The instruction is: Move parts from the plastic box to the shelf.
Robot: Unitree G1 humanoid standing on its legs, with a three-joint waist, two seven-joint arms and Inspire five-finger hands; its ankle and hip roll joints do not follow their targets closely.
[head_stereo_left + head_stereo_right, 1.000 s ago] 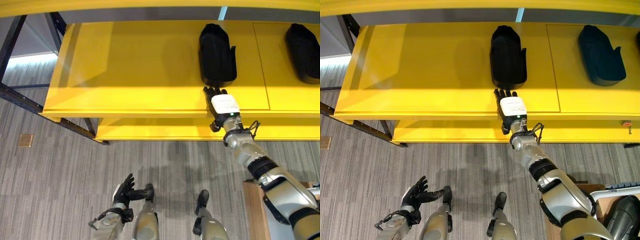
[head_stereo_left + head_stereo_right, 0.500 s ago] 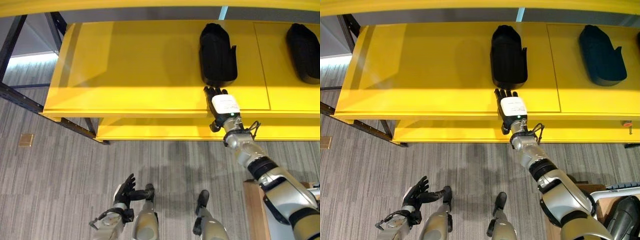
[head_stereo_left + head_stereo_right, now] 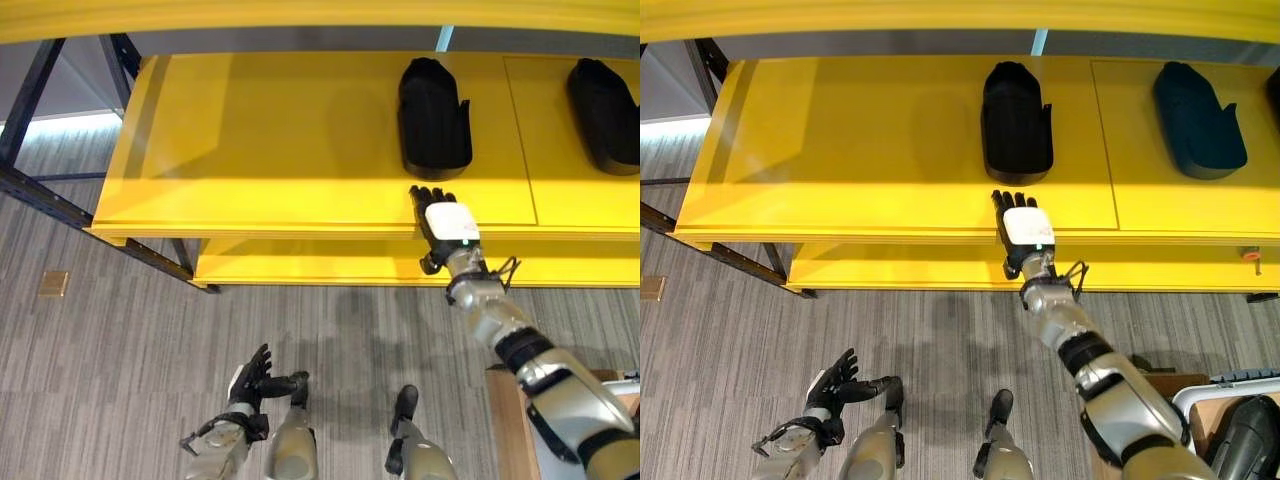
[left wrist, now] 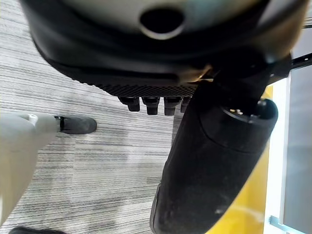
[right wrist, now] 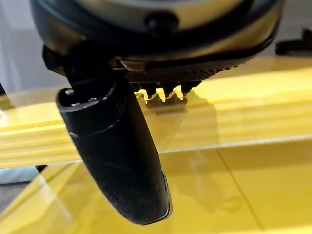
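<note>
right hand (image 3: pixel 1025 228) at front edge of yellow shelf (image 3: pixel 840 150), fingers straight and apart, holding nothing, just short of black part (image 3: pixel 1016 122) lying on shelf. second dark part (image 3: pixel 1198 120) lies further right, well apart. left hand (image 3: pixel 247 378) low above carpeted floor (image 3: pixel 120 360), fingers relaxed, empty.

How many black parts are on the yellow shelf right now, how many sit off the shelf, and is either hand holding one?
Black parts on the yellow shelf: 3, one just beyond the right hand, two farther right.
Black parts off the shelf: 1, at the lower right corner.
Parts held: 0; right hand and left hand both open.
Total parts: 4
</note>
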